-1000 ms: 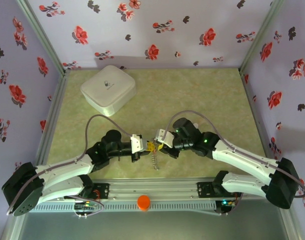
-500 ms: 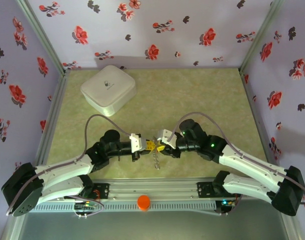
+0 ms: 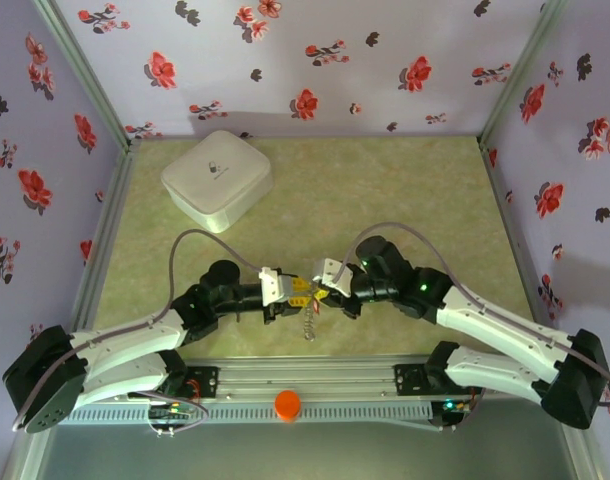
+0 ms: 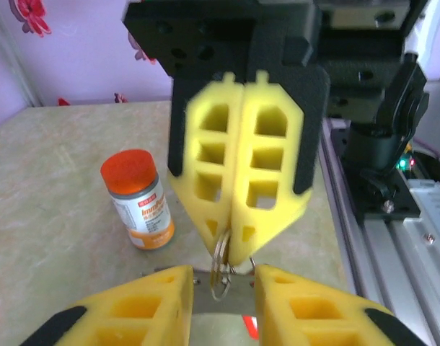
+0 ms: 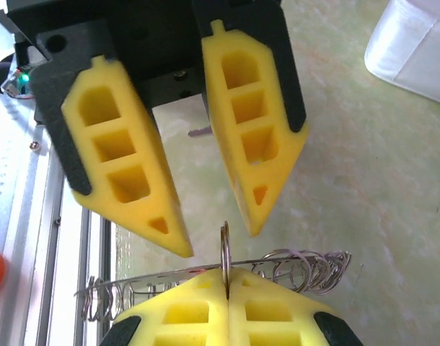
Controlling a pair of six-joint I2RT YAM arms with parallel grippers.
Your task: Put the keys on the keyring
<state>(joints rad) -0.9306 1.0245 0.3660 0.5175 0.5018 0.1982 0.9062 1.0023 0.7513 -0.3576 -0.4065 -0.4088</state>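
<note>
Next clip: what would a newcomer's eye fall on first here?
Two yellow-fingered grippers meet tip to tip over the table's near middle. The right gripper is shut on a thin keyring, and the left gripper is open just opposite it. A metal chain hangs beside the keyring, and a white box sits at the back left.

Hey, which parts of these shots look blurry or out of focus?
Left wrist view: the left claw at the bottom edge is soft, while the pill bottle is sharp enough to read its label. Right wrist view: the white box is blurred. Top view: even, soft light.
</note>
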